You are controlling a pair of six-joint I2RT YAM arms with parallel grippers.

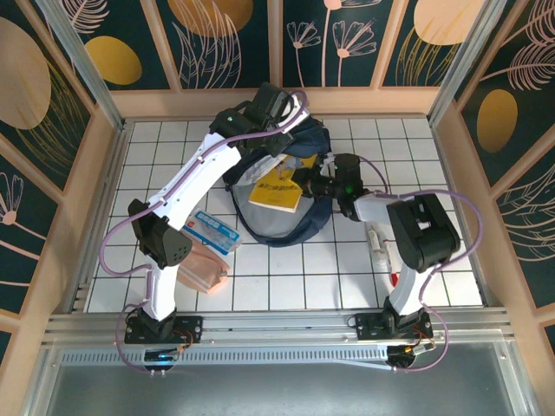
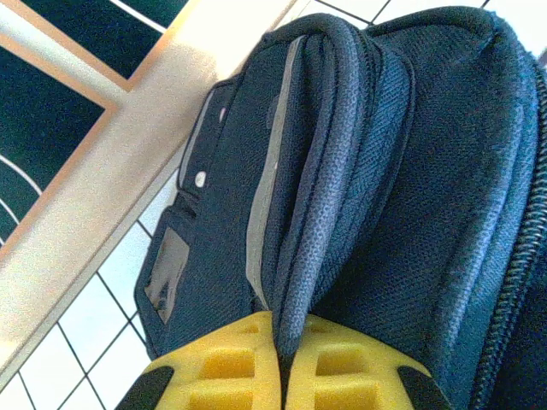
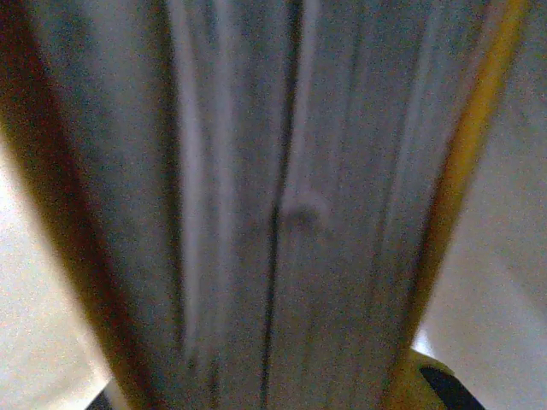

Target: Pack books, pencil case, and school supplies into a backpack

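Note:
The navy-blue backpack (image 1: pixel 286 221) lies open in the middle of the tiled table. My left gripper (image 1: pixel 270 111) is at its far top edge, shut on a fold of the navy fabric (image 2: pixel 320 213) between yellow fingers (image 2: pixel 226 367). The yellow book (image 1: pixel 277 192) sits tilted in the backpack's mouth, and my right gripper (image 1: pixel 310 184) is shut on its right edge. In the right wrist view the book's grey page edges (image 3: pixel 282 213) are very close and blurred. A whitish stick (image 1: pixel 375 237) lies right of the backpack. The peach pencil case (image 1: pixel 208 270) lies near the left arm's base. I cannot make out the red pen.
A blue-and-white flat pack (image 1: pixel 215 230) lies left of the backpack, under the left arm. Wooden walls (image 1: pixel 277 102) fence the table at the back and sides. The rear wall (image 2: pixel 128 154) runs close behind the backpack.

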